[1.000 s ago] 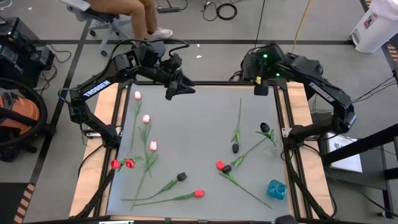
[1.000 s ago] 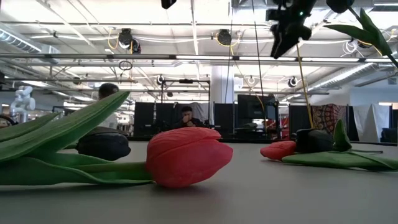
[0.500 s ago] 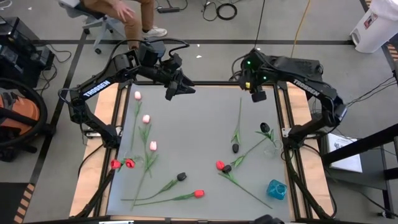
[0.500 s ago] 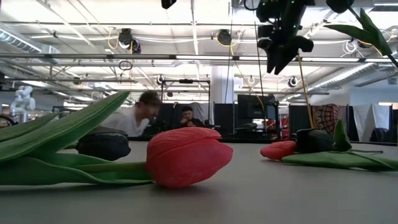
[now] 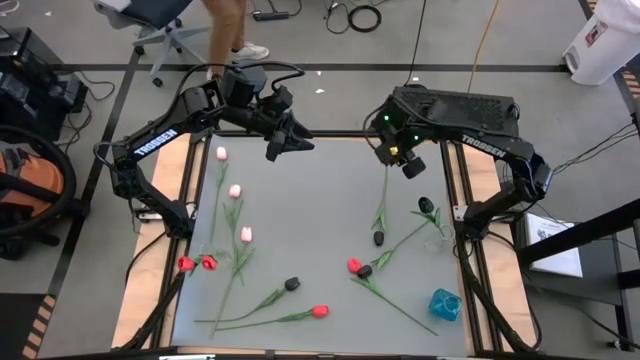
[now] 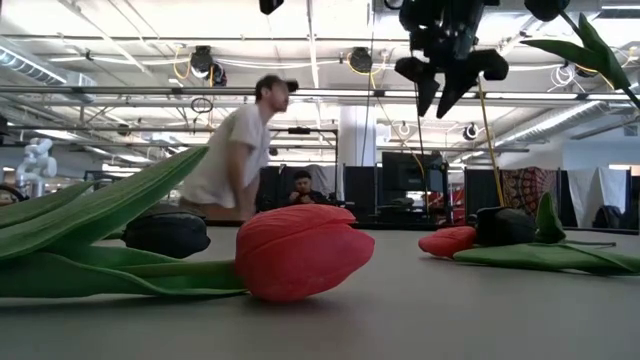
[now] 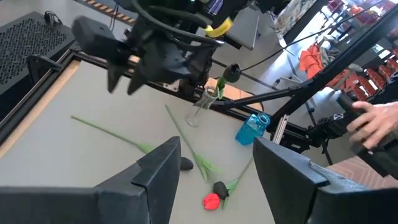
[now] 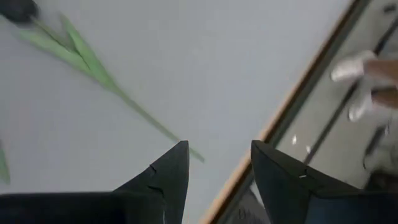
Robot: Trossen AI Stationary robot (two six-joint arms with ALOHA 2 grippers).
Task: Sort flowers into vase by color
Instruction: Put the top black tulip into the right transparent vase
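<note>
Left gripper (image 5: 292, 143): hangs above the far edge of the table (image 5: 320, 190), left of centre; its fingers (image 7: 155, 171) stand wide apart with nothing between them.
Right gripper (image 5: 408, 163): hangs over the far right part of the table, just above the far end of a long green stem; its fingers (image 8: 168, 171) are parted and hold nothing.
Pink flowers (image 5: 235, 191): three lie in a loose line down the left side of the table, the nearer two with their leaves overlapping.
Red flowers (image 5: 197, 264): two heads lie side by side at the left edge; one (image 5: 320, 311) lies near the front, one (image 5: 353, 265) right of centre, touching a black head.
Black flowers (image 5: 379, 238): one lies right of centre at the end of the long stem, another (image 5: 291, 284) near the front.
Glass vase (image 5: 436, 232): stands at the right edge with one black flower (image 5: 425, 205) in it.
Blue vase (image 5: 445, 304): stands at the front right corner.
Person (image 6: 235, 150): stands beyond the far side of the table.
</note>
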